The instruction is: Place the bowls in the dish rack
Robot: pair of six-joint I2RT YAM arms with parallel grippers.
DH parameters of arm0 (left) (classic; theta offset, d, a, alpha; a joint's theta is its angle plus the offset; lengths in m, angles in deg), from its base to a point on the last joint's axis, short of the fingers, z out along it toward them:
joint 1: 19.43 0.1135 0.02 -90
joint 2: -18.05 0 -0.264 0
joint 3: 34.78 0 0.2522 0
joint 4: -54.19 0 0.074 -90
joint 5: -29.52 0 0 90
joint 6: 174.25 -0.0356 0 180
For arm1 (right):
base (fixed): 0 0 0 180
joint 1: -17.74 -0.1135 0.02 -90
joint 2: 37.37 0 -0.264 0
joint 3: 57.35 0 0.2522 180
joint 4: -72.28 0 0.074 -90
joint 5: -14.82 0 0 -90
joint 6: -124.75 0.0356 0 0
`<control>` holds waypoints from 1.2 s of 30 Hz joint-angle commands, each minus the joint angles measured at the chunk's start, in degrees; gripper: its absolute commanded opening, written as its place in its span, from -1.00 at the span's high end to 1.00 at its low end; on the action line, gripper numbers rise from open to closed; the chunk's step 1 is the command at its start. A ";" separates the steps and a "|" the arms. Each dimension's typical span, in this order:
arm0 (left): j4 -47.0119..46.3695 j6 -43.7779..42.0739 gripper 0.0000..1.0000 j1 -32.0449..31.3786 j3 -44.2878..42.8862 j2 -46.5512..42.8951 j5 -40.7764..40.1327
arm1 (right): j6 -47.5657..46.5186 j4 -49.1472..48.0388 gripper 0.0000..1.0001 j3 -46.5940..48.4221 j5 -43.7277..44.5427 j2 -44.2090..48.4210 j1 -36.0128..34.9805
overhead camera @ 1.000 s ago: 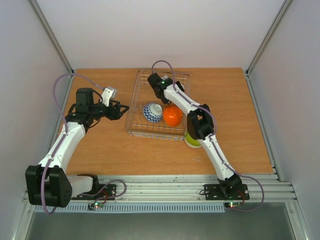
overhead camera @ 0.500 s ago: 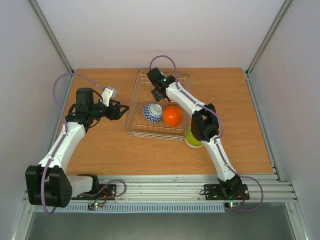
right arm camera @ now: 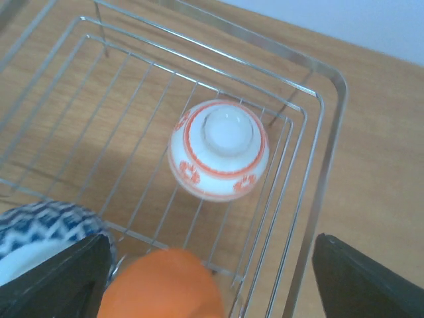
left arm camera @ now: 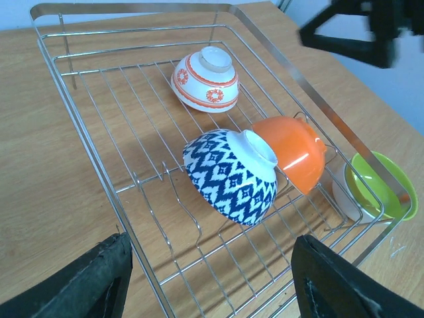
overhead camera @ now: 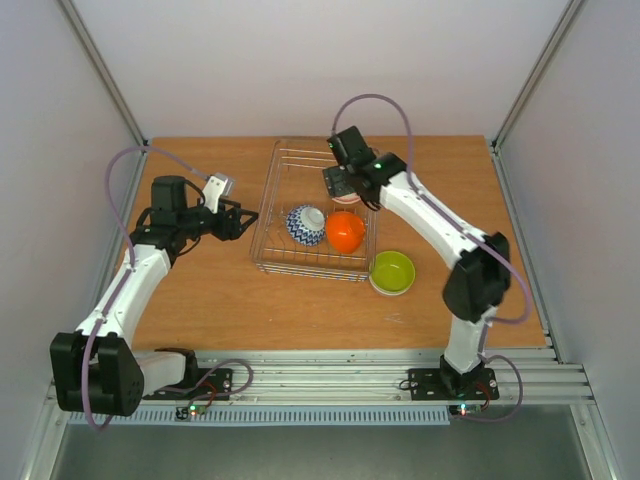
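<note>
My right gripper hangs spread and empty. Directly beneath it, the overturned red-and-white patterned bowl rests inside the silvery wire dish rack. My wrist view misses the lime green bowl. The overhead view shows it behind my gripper on the tabletop, outside the rack. I judge it comes next: reach back and pinch its rim.

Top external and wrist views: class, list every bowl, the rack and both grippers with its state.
dish rack: holds three bowls
red-and-white bowl: upside down in rack
blue-and-white bowl: tilted in rack
orange bowl: tilted in rack
lime green bowl: upright, outside rack
left gripper: open, empty
right gripper: open, empty
</note>
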 commanded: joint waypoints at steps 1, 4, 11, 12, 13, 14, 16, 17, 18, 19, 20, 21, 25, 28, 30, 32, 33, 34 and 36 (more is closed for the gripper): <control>-1.91 -0.63 -0.33 0.24 0.72 -1.38 1.36 | 6.50 -4.39 -0.54 -12.44 -3.04 10.53 -0.26; -1.95 -0.34 -0.33 0.24 0.68 -1.17 1.77 | 10.32 -3.21 -0.21 -20.70 -1.99 17.55 -0.25; -1.95 0.08 -0.33 0.09 0.50 -0.36 2.65 | 18.37 2.31 0.16 -39.03 2.40 32.48 -0.26; -1.95 0.12 -0.33 0.14 0.50 -0.27 2.70 | 20.39 2.95 0.16 -41.20 2.57 34.31 -0.26; -1.90 0.19 -0.33 0.12 0.44 -0.18 2.76 | 21.66 3.51 0.17 -43.44 2.44 36.28 -0.26; -1.91 0.21 -0.33 0.14 0.42 -0.24 2.77 | 22.53 4.13 0.17 -45.41 2.13 37.89 -0.26; -1.87 0.30 -0.33 0.15 0.41 -0.15 2.84 | 24.51 5.59 0.19 -49.01 1.62 41.12 -0.21; -1.80 0.38 -0.33 0.13 0.41 -0.15 2.85 | 25.31 6.30 0.21 -50.40 1.24 42.33 -0.21; -1.81 0.39 -0.33 0.14 0.38 -0.08 2.93 | 26.09 6.76 0.22 -51.80 0.57 43.57 -0.24; -1.86 0.46 -0.33 0.15 0.33 -0.02 3.01 | 26.75 6.96 0.24 -53.00 -0.04 44.65 -0.23; -1.82 0.47 -0.33 0.13 0.39 -0.08 3.03 | 27.37 7.04 0.25 -54.17 -0.59 45.59 -0.25; -1.86 0.52 -0.32 0.14 0.41 -0.06 3.04 | 27.90 7.09 0.25 -55.13 -0.94 46.32 -0.26; -1.78 0.52 -0.33 0.15 0.42 -0.06 3.04 | 28.91 6.80 0.28 -57.83 -1.00 46.61 -0.26; -1.57 0.49 -0.32 0.15 0.41 -0.27 3.04 | 29.28 6.25 0.29 -58.96 -0.25 45.03 -0.15; -1.54 0.48 -0.32 0.15 0.33 -0.41 3.04 | 29.27 5.24 0.31 -59.76 -0.24 43.77 0.19; -1.48 0.52 -0.32 0.15 0.33 -0.48 2.95 | 29.22 3.93 0.33 -60.60 -0.72 42.60 0.87; -1.46 0.50 -0.33 0.15 0.33 -0.47 2.96 | 29.13 3.36 0.34 -61.13 -1.10 42.21 1.21; -1.45 0.48 -0.33 0.13 0.33 -0.38 2.98 | 29.06 2.73 0.35 -61.46 -1.34 41.88 1.57; -1.43 0.48 -0.32 0.15 0.33 -0.28 3.04 | 28.76 1.74 0.35 -62.31 -1.93 41.24 2.48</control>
